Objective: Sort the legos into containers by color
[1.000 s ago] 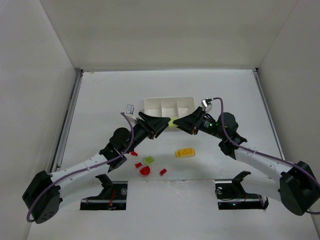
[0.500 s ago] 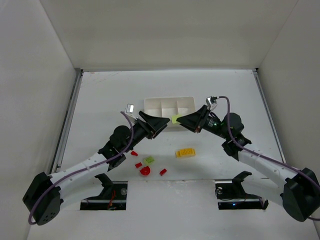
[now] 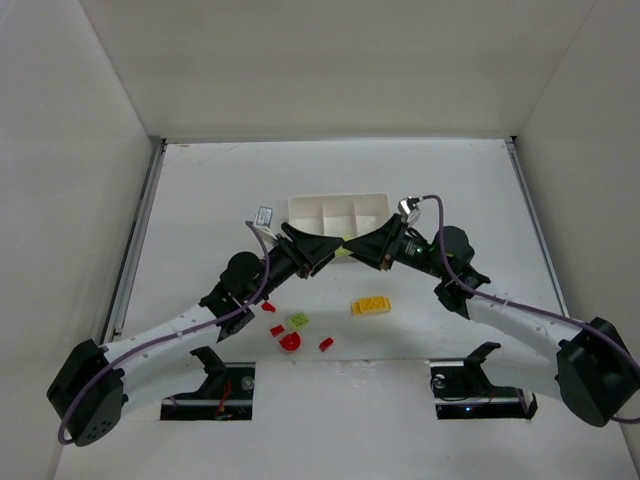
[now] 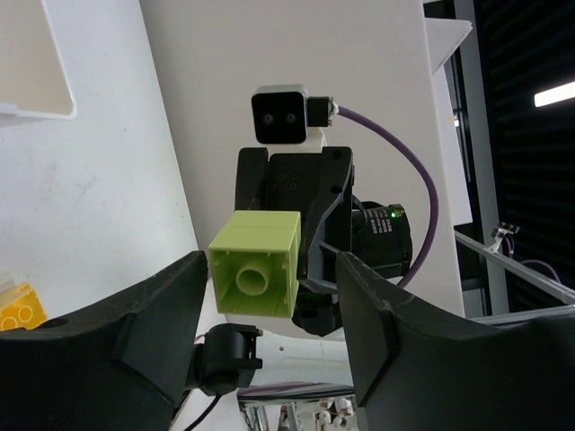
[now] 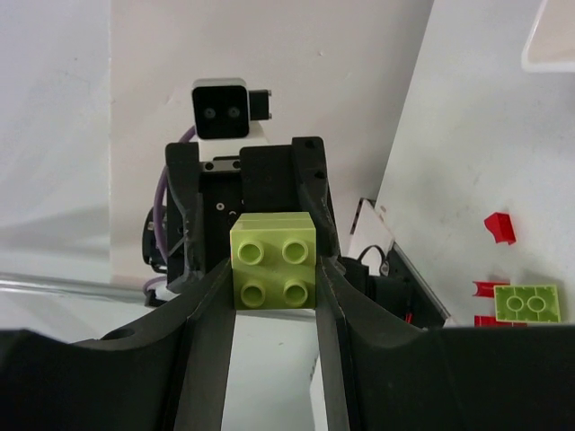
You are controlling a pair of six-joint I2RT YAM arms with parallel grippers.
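A light-green cube lego point(image 5: 274, 260) is clamped between my right gripper's point(image 5: 274, 269) fingers, studs toward its camera, in the air just in front of the white three-compartment tray point(image 3: 338, 197). My left gripper point(image 4: 269, 269) faces it tip to tip. Its open fingers flank the same cube point(image 4: 254, 263), with a gap on the right side. From above, both grippers meet at the cube point(image 3: 343, 247). On the table lie a yellow brick point(image 3: 370, 305), a flat light-green piece point(image 3: 297, 321) and red bits point(image 3: 290, 341).
More red bits lie at the left point(image 3: 268, 307) and right point(image 3: 326, 343) of the flat green piece. The tray's compartments look empty. White walls close in the table on three sides. Both arm bases sit at the near edge.
Half a second ago the right gripper had drawn back up-right with the cube, leaving a gap. Now it is back against the left gripper's tips, as one second ago.
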